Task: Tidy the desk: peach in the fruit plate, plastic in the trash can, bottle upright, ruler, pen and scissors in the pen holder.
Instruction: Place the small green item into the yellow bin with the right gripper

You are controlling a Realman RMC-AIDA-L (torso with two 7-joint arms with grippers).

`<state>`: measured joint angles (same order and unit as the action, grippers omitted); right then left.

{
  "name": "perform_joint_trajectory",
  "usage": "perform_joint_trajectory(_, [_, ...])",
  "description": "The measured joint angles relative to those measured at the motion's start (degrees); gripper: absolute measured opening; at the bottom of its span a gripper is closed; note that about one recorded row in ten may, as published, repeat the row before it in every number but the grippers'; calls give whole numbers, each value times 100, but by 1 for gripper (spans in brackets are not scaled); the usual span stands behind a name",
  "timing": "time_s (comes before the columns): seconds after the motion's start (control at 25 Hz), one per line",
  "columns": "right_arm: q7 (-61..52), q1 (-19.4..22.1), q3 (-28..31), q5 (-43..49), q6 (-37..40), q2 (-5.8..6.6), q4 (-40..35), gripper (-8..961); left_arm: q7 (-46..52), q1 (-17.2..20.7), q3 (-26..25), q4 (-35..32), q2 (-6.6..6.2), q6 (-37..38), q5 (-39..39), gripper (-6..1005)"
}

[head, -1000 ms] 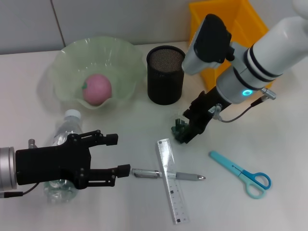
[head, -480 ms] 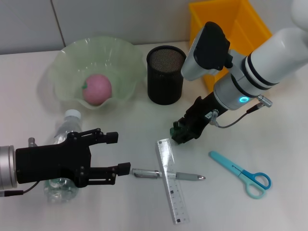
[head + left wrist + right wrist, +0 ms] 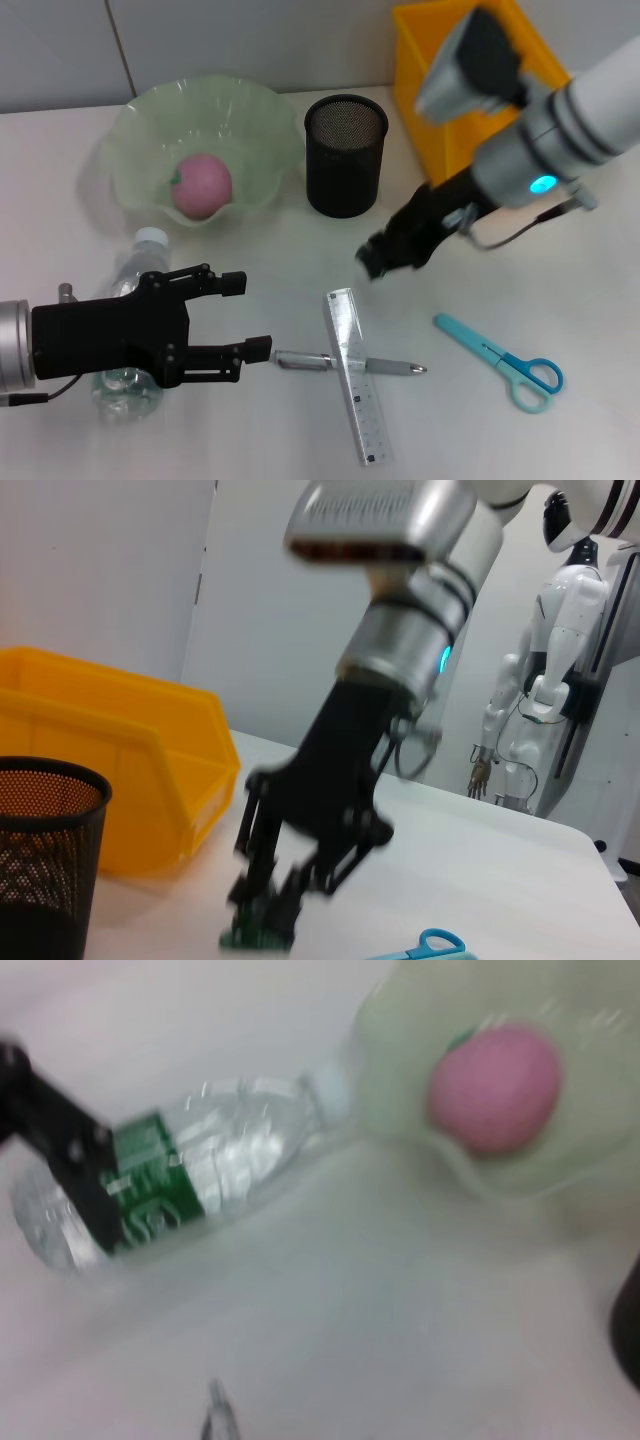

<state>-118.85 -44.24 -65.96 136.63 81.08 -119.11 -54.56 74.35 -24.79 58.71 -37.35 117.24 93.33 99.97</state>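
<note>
My right gripper hangs above the desk, between the pen holder and the scissors, shut on the dark green plastic. The left wrist view shows that gripper pinching the wrapper. The open left gripper hovers over the bottle, which lies on its side. A pink peach sits in the fruit plate. The ruler lies across the pen. Behind the right arm stands the yellow trash can.
The right wrist view looks down on the lying bottle, the peach and the fruit plate. A white humanoid robot stands beyond the desk's far edge.
My right gripper has lifted off the desk with the plastic and drifted slightly right; its arm swung toward the trash can. The left arm has not moved.
</note>
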Motion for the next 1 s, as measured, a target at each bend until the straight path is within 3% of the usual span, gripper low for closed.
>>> perform_joint_trajectory(0.08, [-32, 214, 284, -152, 273, -1, -469, 255, 0, -6, -1, -14, -3, 2, 0, 864])
perform_joint_trajectory(0.12, [-30, 403, 758, -412, 553, 1, -907, 242, 0, -8, -1, -22, -5, 4, 0, 864])
perform_joint_trajectory(0.16, [-30, 403, 758, -412, 553, 1, -907, 234, 0, -8, -1, -22, -5, 4, 0, 864])
perform_joint_trajectory(0.28, [37, 597, 1521, -791, 709, 12, -1345, 210, 6, -9, -1, -33, -5, 12, 4, 864])
perform_joint_trajectory(0.32, [138, 704, 2056, -1042, 569, 17, -1492, 202, 12, -9, 0, -36, -4, 14, 7, 864])
perform_joint_trajectory(0.44, [244, 788, 2533, -1178, 68, 28, -1481, 186, 30, -8, -1, -42, -3, 20, 4, 864])
perform_joint_trajectory(0.48, [244, 788, 2533, -1178, 68, 28, -1481, 181, 30, -8, -1, -42, -3, 20, 4, 864])
perform_joint_trajectory(0.52, [253, 838, 2693, -1217, -482, 29, -1363, 175, 32, -9, -1, -44, -2, 20, 2, 864])
perform_joint_trajectory(0.56, [253, 838, 2693, -1217, -482, 29, -1363, 170, 32, -11, -1, -44, -2, 20, 2, 864])
perform_joint_trajectory(0.72, [256, 867, 2757, -1364, -1750, 71, -686, 161, 49, -14, -1, -44, 0, 39, 1, 863])
perform_joint_trajectory(0.88, [271, 765, 2673, -1351, -2204, 155, -209, 165, 59, -13, 0, -45, 1, 61, 1, 863])
perform_joint_trajectory(0.92, [306, 664, 2603, -1348, -2314, 235, 89, 213, 59, -13, 0, -45, 1, 61, 1, 863])
perform_joint_trajectory(1.0, [322, 622, 2580, -1348, -2329, 261, 183, 309, 61, -8, 0, -45, 0, 80, 1, 863])
